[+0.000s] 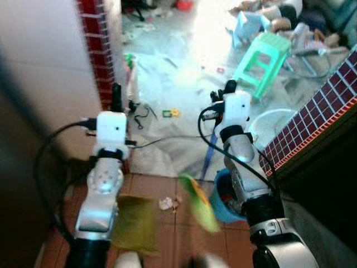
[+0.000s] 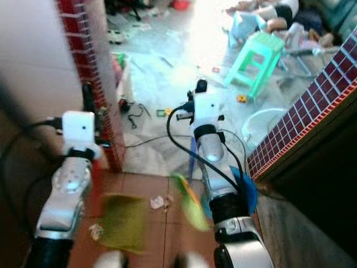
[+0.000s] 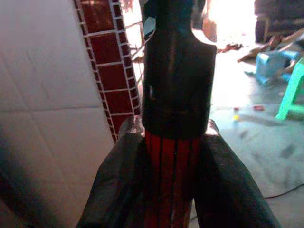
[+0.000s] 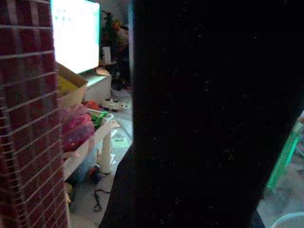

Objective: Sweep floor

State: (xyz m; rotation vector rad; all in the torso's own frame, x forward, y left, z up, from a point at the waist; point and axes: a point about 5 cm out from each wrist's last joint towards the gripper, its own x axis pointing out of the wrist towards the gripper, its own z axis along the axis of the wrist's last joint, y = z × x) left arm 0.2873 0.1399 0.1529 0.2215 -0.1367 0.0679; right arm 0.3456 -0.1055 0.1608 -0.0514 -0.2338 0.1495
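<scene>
Left hand (image 3: 171,190) clamps a red-striped handle (image 3: 172,175); right hand (image 1: 230,89), grip can't be told. Risk: the black cable (image 1: 162,140) on the far floor snagging during sweeping near the crumpled scrap (image 1: 166,203).

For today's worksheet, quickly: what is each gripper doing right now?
Left gripper: fingers shut on a red-and-black handle.
Right gripper: cannot be told; something dark blocks its wrist view.
</scene>
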